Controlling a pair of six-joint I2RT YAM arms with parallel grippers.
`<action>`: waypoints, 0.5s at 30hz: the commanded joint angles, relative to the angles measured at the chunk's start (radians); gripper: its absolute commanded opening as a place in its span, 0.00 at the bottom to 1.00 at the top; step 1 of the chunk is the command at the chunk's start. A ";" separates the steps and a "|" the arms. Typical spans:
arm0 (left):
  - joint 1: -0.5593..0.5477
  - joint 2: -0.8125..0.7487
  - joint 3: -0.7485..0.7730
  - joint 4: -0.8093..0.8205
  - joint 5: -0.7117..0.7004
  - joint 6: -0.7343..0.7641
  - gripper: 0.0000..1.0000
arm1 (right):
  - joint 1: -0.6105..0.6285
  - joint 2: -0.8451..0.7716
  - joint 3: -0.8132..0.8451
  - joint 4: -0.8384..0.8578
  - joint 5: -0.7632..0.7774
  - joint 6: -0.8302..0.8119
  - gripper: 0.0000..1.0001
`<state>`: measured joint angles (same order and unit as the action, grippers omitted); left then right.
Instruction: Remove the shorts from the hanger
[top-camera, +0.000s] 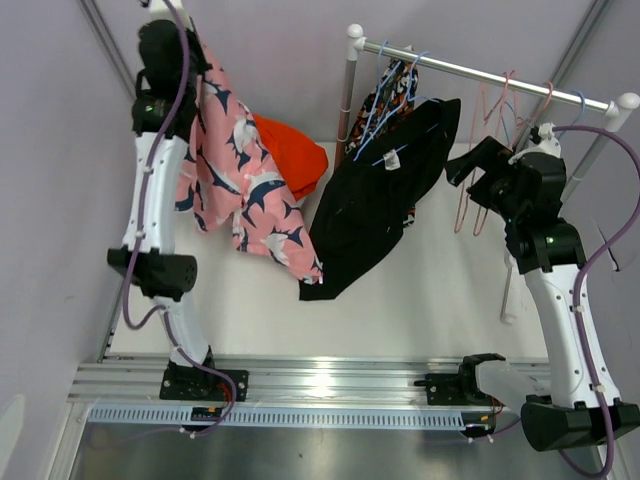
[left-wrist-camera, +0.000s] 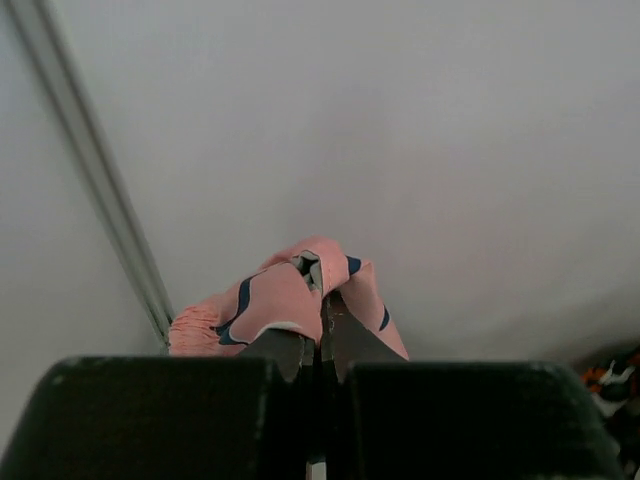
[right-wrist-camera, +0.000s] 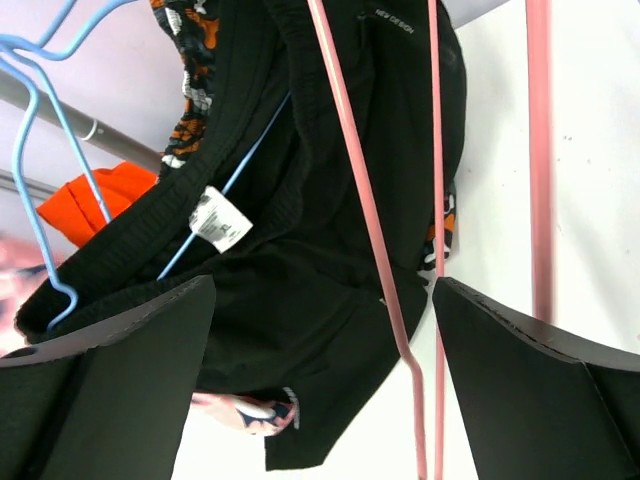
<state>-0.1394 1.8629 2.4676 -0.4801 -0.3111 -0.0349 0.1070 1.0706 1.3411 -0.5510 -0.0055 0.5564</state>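
pink shorts (top-camera: 235, 170) gripped, black shorts (top-camera: 375, 195) on the rail (top-camera: 500, 78)

the left end effector (left-wrist-camera: 322, 330) is pinched shut on the pink shorts, which hang from it at far left above the surface (top-camera: 420, 290), beside the orange-red shorts (top-camera: 290, 155). the right end effector (right-wrist-camera: 325, 290) gapes wide, empty, facing pink hangers (right-wrist-camera: 370, 220). the black shorts hang on a blue hanger (right-wrist-camera: 60, 130) from the rail

Robot lab cell: bare grey walls (top-camera: 280, 50), aluminium mounting rail (top-camera: 330, 381), garment rack (top-camera: 470, 71).

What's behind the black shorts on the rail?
The orange-black-white patterned shorts hang behind the black shorts. Only their top part and a sliver at the right edge show. The rest is covered.
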 joint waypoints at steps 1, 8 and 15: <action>0.015 0.116 -0.018 0.012 0.177 -0.094 0.00 | -0.004 -0.058 0.000 0.017 -0.020 -0.004 0.99; -0.020 0.300 0.022 0.044 0.349 -0.115 0.01 | 0.000 -0.127 0.015 0.025 -0.059 0.027 0.99; -0.103 0.360 -0.056 0.018 0.337 -0.074 0.11 | 0.006 -0.136 0.018 0.039 -0.089 0.040 1.00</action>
<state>-0.1967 2.2364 2.4161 -0.4889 -0.0059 -0.1207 0.1074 0.9344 1.3384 -0.5545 -0.0521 0.5774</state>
